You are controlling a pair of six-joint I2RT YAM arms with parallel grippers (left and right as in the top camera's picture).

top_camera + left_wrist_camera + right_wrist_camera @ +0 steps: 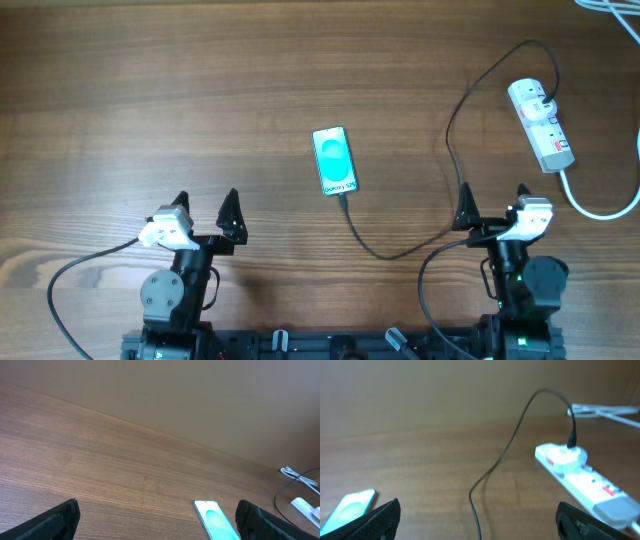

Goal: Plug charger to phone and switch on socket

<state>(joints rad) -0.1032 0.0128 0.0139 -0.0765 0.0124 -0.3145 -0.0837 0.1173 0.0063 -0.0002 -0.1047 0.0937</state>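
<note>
Charger cable (449, 135), thin and black, starts at a white plug sitting in the far end of the socket (541, 125). It arcs up and over towards the middle of the worktop (150, 90), drops past the right pincer (492, 200) and curls back up to the near short edge of the phone (335, 160). Its tip meets that edge, but whether the connector is seated in the port cannot be told from above.

The phone lies flat near the centre of the worktop, teal screen up, roughly between the two arms and a little beyond them. The socket, a white power strip with small red marks, lies at the far right, well apart from the phone, with its thick white cord (590, 205) trailing off the right side.

Both arms sit at the near edge. The left pincer (206, 205) stands wide and holds nothing. Its wrist view shows dark fingers (60, 520) at the bottom corners and the phone (215, 520) low between them. The right pincer is equally wide and empty. Its wrist view shows the charger cable (505, 455) rising to the plug on the socket (585, 480), with the phone (350, 507) at the lower left.
</note>
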